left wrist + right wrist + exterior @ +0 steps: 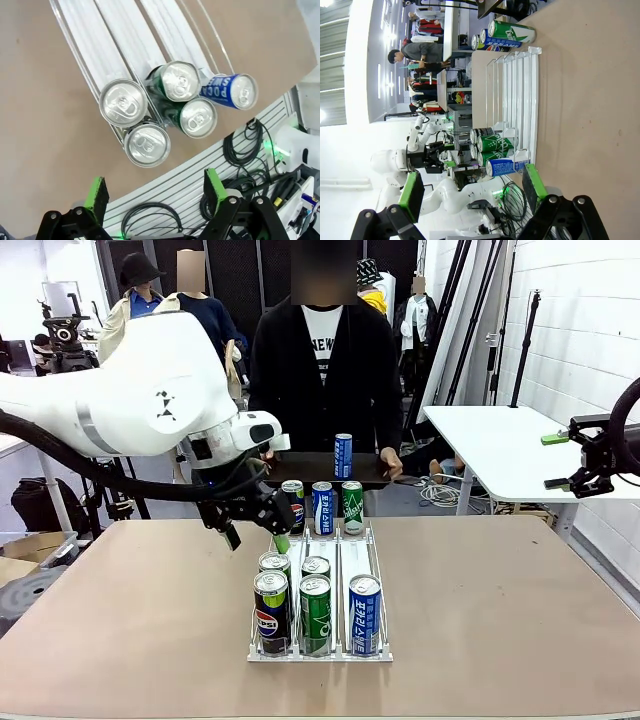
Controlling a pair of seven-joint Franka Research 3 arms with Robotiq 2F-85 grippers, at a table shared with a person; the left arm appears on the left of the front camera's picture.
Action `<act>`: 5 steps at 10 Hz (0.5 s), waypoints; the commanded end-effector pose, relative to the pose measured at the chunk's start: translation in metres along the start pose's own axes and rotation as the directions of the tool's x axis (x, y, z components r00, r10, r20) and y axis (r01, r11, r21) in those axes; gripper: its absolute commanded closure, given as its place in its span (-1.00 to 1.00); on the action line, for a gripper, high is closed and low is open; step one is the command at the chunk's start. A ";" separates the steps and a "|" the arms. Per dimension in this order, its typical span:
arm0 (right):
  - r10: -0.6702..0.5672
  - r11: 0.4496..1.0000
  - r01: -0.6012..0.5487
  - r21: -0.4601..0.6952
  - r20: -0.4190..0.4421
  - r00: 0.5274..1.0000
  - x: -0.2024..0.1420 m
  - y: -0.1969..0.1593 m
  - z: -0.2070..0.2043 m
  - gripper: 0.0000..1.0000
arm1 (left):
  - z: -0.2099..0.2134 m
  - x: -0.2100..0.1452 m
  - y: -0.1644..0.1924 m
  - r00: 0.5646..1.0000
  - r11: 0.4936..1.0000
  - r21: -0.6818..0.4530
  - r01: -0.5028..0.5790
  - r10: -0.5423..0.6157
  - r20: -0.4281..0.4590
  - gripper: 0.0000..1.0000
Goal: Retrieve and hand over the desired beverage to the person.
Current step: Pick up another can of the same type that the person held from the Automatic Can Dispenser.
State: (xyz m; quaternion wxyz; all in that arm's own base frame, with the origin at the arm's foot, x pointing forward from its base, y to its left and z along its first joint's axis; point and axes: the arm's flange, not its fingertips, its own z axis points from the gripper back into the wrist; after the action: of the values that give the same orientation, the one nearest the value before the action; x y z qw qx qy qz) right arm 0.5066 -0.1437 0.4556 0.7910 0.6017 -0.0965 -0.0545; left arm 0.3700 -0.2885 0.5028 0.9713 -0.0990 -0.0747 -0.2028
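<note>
A clear rack (379,570) on the table holds beverage cans. Its near end has a Pepsi can (271,612), a green can (315,615) and a blue can (365,615); two more stand behind them. Three cans (323,508) stand at its far end. My left gripper (257,538) hangs open over the rack's left lane, holding nothing. From above, the left gripper (156,190) looks down on several can tops (147,144). My right gripper (553,460) is open and empty at the far right, well off the rack (520,100). The person (325,350) stands across the table.
Another blue can (343,455) stands on a dark stand (300,470) in front of the person, whose hand (391,462) rests on it. A white side table (500,445) is at the right. Bare tabletop (520,610) lies on both sides of the rack.
</note>
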 end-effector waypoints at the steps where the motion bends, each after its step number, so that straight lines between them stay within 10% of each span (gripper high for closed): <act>1: 0.008 1.000 -0.008 -0.010 0.003 1.000 0.000 0.000 -0.001 -1.00 | -0.008 0.013 -0.006 0.999 0.998 0.040 -0.047 0.048 -0.013 -1.00; 5: 0.008 1.000 -0.008 -0.010 0.003 1.000 0.000 0.000 -0.001 -1.00 | -0.034 0.019 -0.004 0.996 0.995 0.072 -0.068 0.072 -0.054 -1.00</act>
State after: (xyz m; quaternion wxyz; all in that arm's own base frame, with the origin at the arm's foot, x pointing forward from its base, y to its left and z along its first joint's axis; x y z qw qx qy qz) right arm 0.5066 -0.1437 0.4557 0.7910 0.6017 -0.0965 -0.0545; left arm 0.3869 -0.2967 0.4729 0.9796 -0.0770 -0.0451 -0.1798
